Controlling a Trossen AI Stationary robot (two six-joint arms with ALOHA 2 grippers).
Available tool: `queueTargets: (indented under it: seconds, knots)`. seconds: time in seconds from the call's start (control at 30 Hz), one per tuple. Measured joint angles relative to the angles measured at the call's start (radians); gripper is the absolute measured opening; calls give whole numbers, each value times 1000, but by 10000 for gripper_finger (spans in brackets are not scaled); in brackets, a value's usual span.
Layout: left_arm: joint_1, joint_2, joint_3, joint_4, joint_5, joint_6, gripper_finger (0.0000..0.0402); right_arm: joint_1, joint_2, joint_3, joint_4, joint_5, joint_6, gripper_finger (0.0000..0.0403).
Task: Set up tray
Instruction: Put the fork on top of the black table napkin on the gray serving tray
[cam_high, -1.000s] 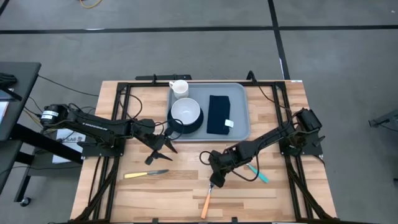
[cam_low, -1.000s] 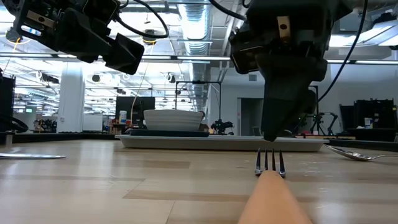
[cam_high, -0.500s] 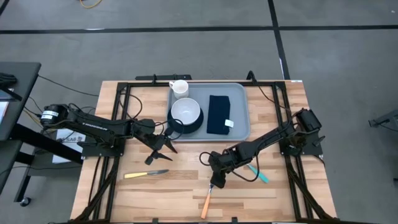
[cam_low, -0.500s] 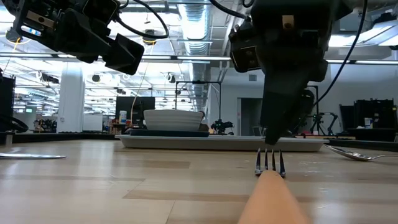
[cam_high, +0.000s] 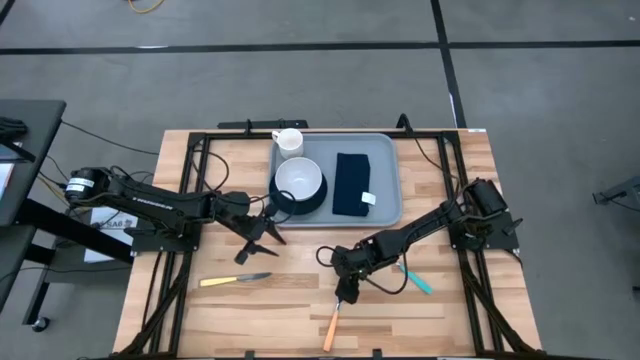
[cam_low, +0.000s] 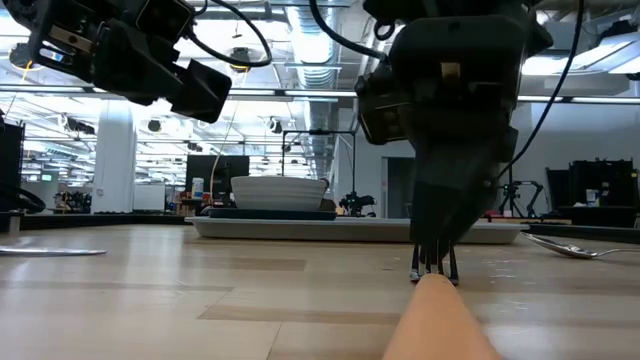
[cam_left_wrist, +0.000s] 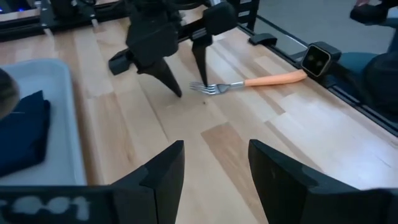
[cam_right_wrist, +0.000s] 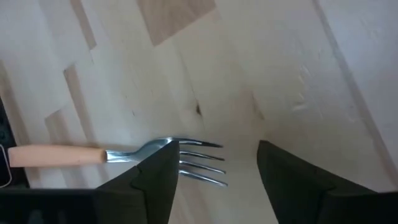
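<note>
A fork with an orange handle lies flat on the wooden table near its front edge, tines pointing away from that edge. My right gripper is open and low over the tines, one finger on each side of them. My left gripper hangs open and empty above the table, left of the fork. The blue-grey tray sits at the far middle and holds a white bowl on a dark plate, a white cup and a dark folded napkin. My right gripper points down at the fork, with only the ends of the tines between its open fingers. One finger overlaps the neck in the right wrist view. I cannot tell whether it touches the fork, which lies flat on the table.
A knife with a yellow handle lies near the front left. A spoon with a teal handle lies right of my right gripper. Black frame rails run along both sides of the table.
My right gripper has come down toward the fork's tines. The fork has stayed where it was.
</note>
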Motion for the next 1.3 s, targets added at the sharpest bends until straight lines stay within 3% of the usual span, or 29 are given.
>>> queueTargets:
  seconds: [1.3]
  knots:
    - [0,0,0,-6,-14,10,167,36,9,19,8,-22,52,122]
